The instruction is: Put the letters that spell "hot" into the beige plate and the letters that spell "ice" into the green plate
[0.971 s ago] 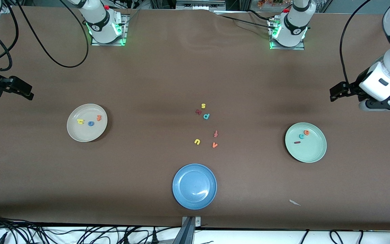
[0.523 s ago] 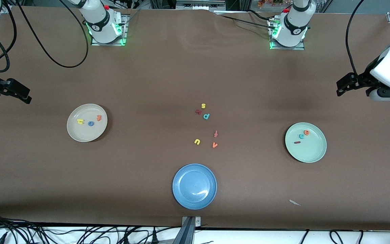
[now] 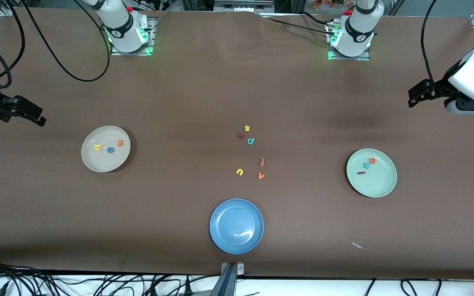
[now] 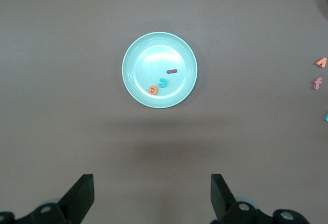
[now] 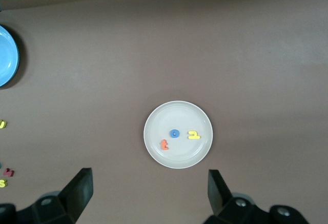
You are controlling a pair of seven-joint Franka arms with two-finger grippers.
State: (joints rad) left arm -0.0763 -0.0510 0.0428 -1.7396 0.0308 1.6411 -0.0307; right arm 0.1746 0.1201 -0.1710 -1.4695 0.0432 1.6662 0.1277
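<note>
H, o, t (image 3: 110, 146) lie in beige plate (image 3: 97, 162); i, c, e (image 3: 366, 166) in green plate (image 3: 379, 185). Left end effector (image 3: 414, 96) & right end effector (image 3: 35, 115) hang over tabletop (image 3: 204, 90) ends, both wide open, empty.

table (image 3: 179, 94): matt brown | blue plate (image 3: 220, 238): glossy | letters: foam-like

Landmark: blue plate (image 3: 236, 226), nearest the front camera, mid-table. Beige plate (image 3: 105, 149) sits farther from the camera, toward the right arm's end; h (image 3: 97, 147), o (image 3: 110, 149), t (image 3: 120, 143) in it. Green plate (image 3: 371, 172) toward the left arm's end; i (image 3: 361, 173), c (image 3: 367, 165), e (image 3: 372, 160) in it. Loose letters (image 3: 250, 152) lie on the table (image 3: 187, 94), farther from the camera than the blue plate.
</note>
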